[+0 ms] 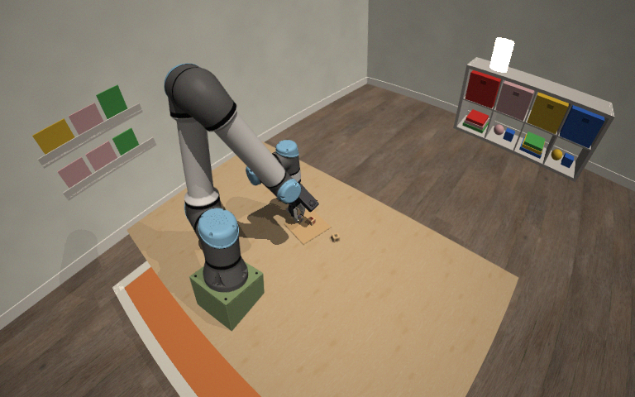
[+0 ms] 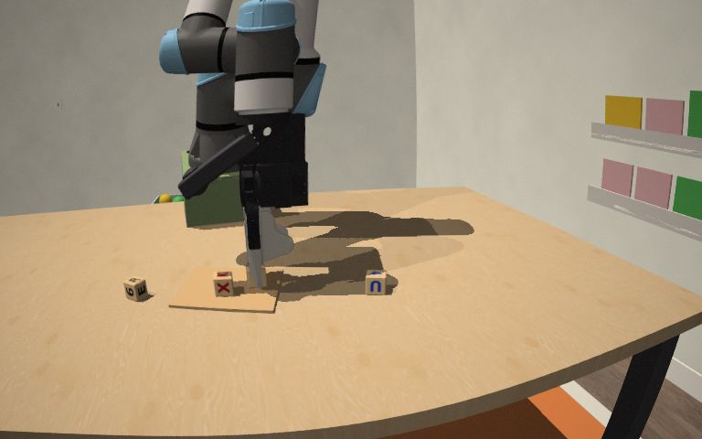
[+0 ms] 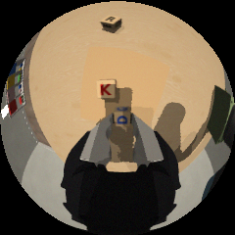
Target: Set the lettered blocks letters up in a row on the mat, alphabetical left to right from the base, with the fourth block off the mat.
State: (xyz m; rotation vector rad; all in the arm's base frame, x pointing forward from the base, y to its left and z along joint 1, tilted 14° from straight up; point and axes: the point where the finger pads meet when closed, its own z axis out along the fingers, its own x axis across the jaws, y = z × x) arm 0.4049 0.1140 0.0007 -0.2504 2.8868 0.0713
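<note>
The gripper [image 3: 121,118] [image 2: 258,284] is shut on the D block [image 3: 121,117], whose blue D faces up between the fingertips. It is at the mat [image 3: 147,75] [image 2: 191,299] [image 1: 304,236], near one edge; its exact contact is hidden by the finger. The K block [image 3: 106,89] [image 2: 223,284] [image 1: 312,221] stands on the mat with a red K on top, a short gap from the D block. The R block [image 3: 111,23] [image 2: 135,289] [image 1: 335,236] lies off the mat, turned at an angle. Another block [image 2: 376,283], with a blue U-like mark on its side, stands off the mat on the opposite side.
The green base block [image 1: 227,299] [image 2: 212,204] carries the arm. The arm's shadow falls over the table [image 1: 374,299] [image 2: 331,372] around the D block and the U-marked block. A shelf unit [image 1: 538,88] stands against the far wall.
</note>
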